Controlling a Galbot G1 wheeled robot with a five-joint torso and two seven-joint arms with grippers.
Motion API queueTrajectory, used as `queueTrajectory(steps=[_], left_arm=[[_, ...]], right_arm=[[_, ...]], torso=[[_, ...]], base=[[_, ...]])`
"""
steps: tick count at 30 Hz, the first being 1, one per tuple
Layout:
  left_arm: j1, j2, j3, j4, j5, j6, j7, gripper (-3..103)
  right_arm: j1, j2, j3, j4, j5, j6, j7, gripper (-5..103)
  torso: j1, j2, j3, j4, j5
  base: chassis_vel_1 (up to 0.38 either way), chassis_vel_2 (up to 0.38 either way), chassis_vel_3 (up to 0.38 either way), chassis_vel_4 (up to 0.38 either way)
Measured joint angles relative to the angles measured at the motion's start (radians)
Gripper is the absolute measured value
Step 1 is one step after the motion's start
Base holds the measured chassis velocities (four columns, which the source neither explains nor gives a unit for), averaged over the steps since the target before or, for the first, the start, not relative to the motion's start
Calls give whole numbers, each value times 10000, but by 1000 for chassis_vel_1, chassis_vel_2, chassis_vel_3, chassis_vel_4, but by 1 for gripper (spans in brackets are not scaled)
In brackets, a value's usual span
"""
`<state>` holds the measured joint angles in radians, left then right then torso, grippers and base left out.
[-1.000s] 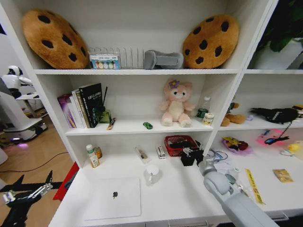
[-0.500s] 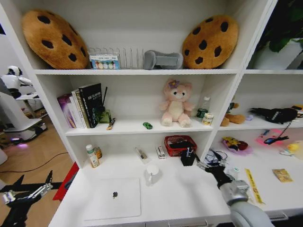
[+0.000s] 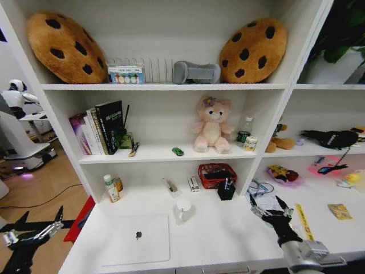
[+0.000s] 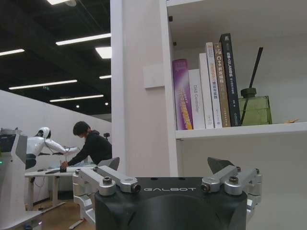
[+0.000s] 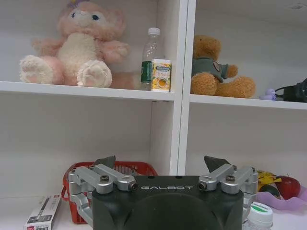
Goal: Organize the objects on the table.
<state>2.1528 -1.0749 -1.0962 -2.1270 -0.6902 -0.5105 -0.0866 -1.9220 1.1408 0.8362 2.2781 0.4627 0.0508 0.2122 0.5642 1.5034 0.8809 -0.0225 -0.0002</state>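
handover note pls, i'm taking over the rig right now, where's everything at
Right hand: open, empty, over the desk right of the black pen pot.
Left hand: open, empty, low off the desk's left end.
Laptop: closed, front left of the desk.
Green car: on the shelf beside the pink plush.
Pens: in the pot by the red basket.
Done: laptop shut.
Left: cannot tell what remains.

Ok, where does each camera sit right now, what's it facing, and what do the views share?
Head: up high, looking down at the table, closed laptop and shelves; right gripper open at lower right, left gripper low left.
Left wrist: beside the unit, facing the books; its own open fingers show.
Right wrist: facing the pink plush and red basket.
Shared: plush, basket, books.
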Motion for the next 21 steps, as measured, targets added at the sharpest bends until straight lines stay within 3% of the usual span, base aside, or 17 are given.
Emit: queueTrajectory(steps=[12,16,18,21], left_arm=[[0,0,0,0,0,0,0,100],[0,0,0,1,0,0,0,100],[1,-2,1,-1,0,0,2,100],[1,-2,1,-1,0,0,2,100]], right_arm=[[366,12,326,-908,121,126,219,100],[650,-109,144,-1312,117,95,388,100],[912,-391,-98,-1777,208,-132,470,103],[1052,-557,-248,-2021,248,-246,473,103]], torso=[[1,0,1,1,1],[2,-2,2,-1,-1],[0,-2,2,9,17],[-1,0,1,4,1]], base=[[-101,-104,109,91],[-195,-203,214,206],[-68,-154,117,127],[6,-95,74,77]])
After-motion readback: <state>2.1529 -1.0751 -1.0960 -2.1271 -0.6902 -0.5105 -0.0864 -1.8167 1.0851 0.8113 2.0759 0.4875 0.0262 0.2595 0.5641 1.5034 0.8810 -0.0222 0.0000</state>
